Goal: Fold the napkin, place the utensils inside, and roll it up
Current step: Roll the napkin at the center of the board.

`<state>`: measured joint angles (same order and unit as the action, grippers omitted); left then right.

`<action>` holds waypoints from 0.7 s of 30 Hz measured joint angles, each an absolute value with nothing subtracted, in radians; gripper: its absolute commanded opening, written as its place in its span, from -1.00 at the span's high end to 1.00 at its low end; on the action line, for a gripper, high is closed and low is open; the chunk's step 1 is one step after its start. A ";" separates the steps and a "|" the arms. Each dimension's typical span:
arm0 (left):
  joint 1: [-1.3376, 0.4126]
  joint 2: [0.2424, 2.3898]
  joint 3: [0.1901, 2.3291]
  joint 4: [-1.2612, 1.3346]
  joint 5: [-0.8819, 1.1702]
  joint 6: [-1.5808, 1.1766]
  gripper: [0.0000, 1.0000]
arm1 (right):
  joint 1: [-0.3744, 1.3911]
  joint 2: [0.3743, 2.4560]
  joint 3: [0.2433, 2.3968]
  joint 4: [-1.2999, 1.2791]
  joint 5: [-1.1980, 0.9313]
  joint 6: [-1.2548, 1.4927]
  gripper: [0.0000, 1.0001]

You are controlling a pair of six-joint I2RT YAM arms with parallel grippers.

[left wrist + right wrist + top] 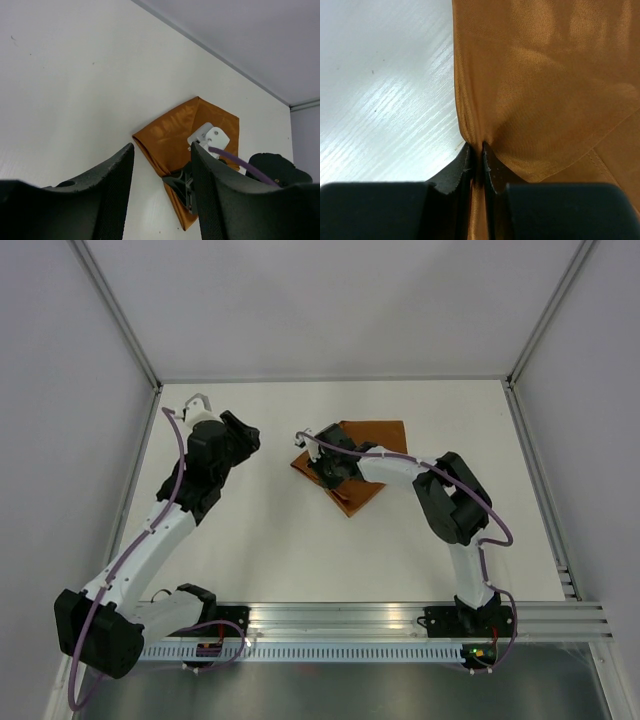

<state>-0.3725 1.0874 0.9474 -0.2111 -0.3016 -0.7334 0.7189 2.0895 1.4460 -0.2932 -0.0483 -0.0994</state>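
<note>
**While One Arm Pinches the Cloth, the Other Hangs Off to the Side**

Where the white table [270, 540] gets close to its far edge, the napkin [386, 437] lies flat, a bit to the right of the middle. It is a rusty orange cloth. It is not spread out as one big square. Part of it lies on top of another part, and one corner points back at the arms.

The right gripper [479, 156] is down on the near left edge of the napkin. Its two black fingers [461, 167] are pressed together with a thin fold of the cloth pinched between them. The cloth bunches up into little creases right at the pinch.

The left gripper [161, 150] is well apart from the napkin, over on the left side of the table. It is off the table top. Its jaws stand apart with nothing between them, and they point across at the napkin.
</note>
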 measured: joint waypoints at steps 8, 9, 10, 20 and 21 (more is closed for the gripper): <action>-0.373 1.110 0.850 -0.148 -0.270 -0.734 -0.05 | 0.633 2.090 1.446 -0.330 -0.314 -0.077 0.74; -0.373 1.117 0.837 -0.136 -0.262 -0.734 -0.05 | 0.624 2.091 1.446 -0.342 -0.351 -0.074 0.74; -0.373 1.124 0.823 -0.125 -0.257 -0.735 -0.04 | 0.618 2.092 1.446 -0.351 -0.379 -0.070 0.74; -0.391 1.209 0.645 0.101 -0.162 -0.642 -0.04 | 0.551 2.144 1.454 -0.449 -0.712 -0.067 0.77; -0.395 1.210 0.624 0.133 -0.144 -0.612 -0.04 | 0.546 2.152 1.457 -0.464 -0.738 -0.073 0.77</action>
